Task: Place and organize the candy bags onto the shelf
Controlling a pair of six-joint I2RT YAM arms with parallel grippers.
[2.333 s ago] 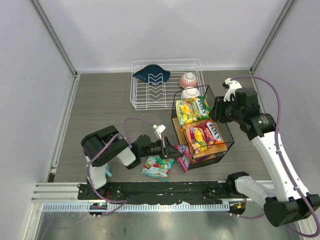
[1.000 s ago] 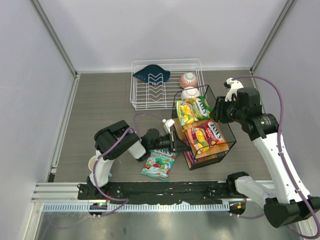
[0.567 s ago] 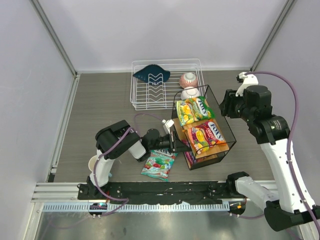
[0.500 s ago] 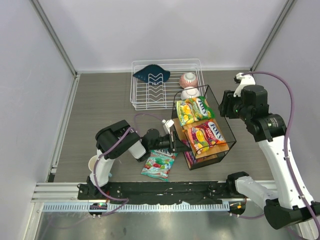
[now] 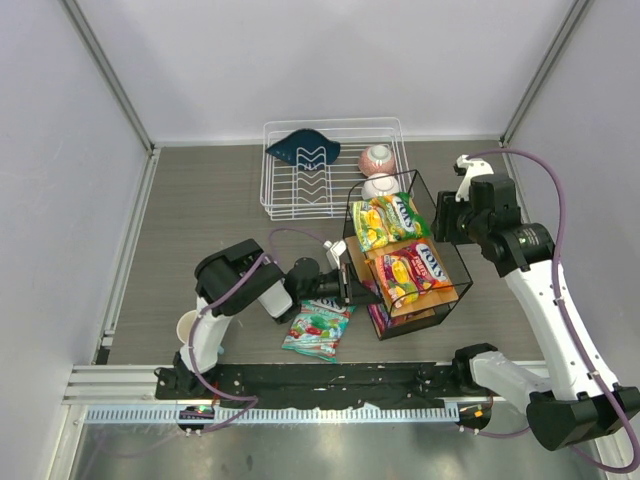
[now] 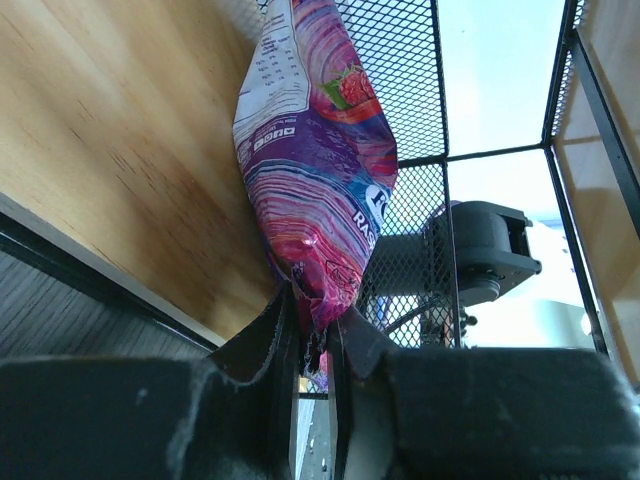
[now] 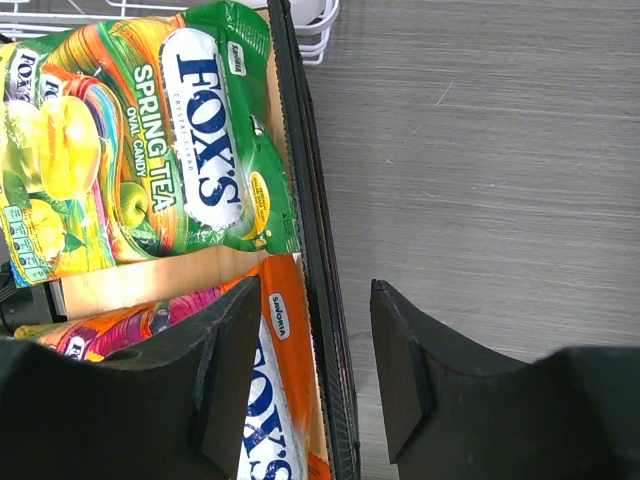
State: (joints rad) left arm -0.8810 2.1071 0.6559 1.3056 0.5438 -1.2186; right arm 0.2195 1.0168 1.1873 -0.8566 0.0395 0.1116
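Left gripper (image 6: pixel 315 320) is pinched on the purple bag's (image 6: pixel 318 190) edge and holds it inside the shelf (image 5: pixel 450 235) against the wooden board (image 6: pixel 110 140); an edge grip probably lets it slide in. Right gripper (image 7: pixel 315 300) is spread and empty over the shelf rim. Green bag (image 7: pixel 190 140) and orange-red bag (image 5: pixel 410 268) are up top. Teal bag (image 5: pixel 316 332) lies on the table.

The green bag (image 7: pixel 150 140) shows "FOX'S" in blue on a white oval. "SPRING TEA" and "OVAL CANDY" run along the 9 o'clock side of that logo, and a small white "SAVORIA" tab sits toward 1 o'clock. The orange-red bag (image 7: pixel 272 400) carries the same tab, and its logo is cut off at the 6 o'clock edge. The purple bag (image 6: pixel 315 170) reads "RAS", and the white panel at its 11 o'clock corner is too fine to read.
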